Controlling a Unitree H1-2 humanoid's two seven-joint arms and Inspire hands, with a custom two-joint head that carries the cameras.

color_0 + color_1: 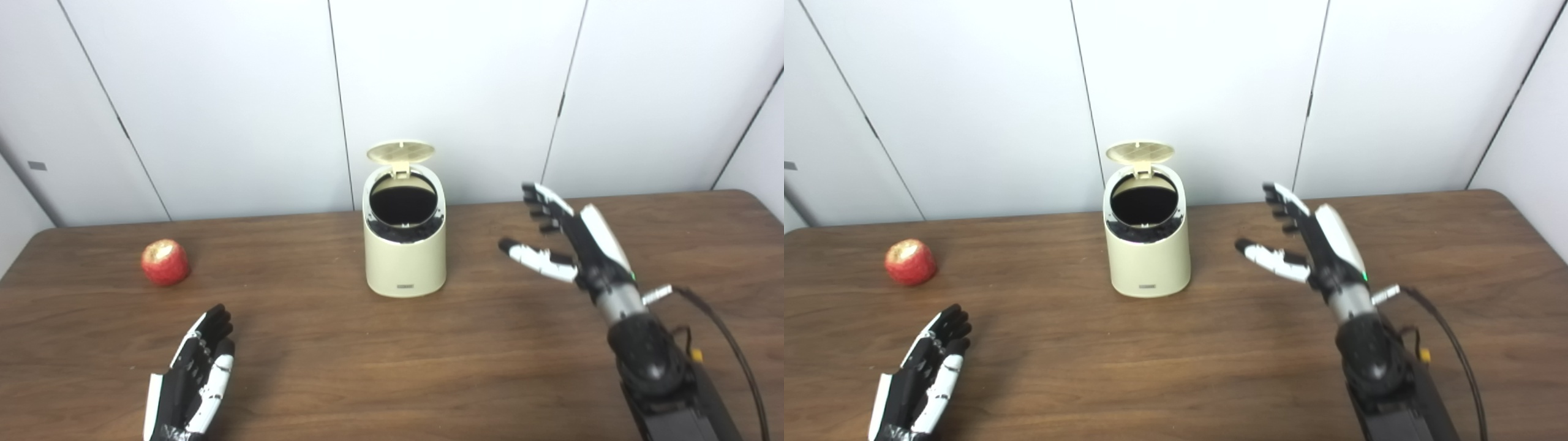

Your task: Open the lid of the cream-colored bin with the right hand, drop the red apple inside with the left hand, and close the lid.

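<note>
Apple [165, 262], red with a pale patch on top, sits on the brown table [392, 367] at the far left, a little beyond the left hand [191, 376] and slightly to its left, not touching it. That left hand is raised near the near edge of the table, fingers stretched out and pointing toward the far side, holding nothing. Bare wood lies between its fingertips and the apple.

To the right of the bin, the right hand [566, 239] is raised above the table, fingers spread apart and thumb reaching left toward the bin, empty. It stands apart from the bin, with clear table between them.

Between the two hands, toward the far side, the cream-colored bin [405, 260] stands upright. Its lid [400, 152] is tipped up at the back, and the dark round opening shows. A black cable [732, 349] loops off the right wrist. White wall panels [453, 79] rise behind the table.
</note>
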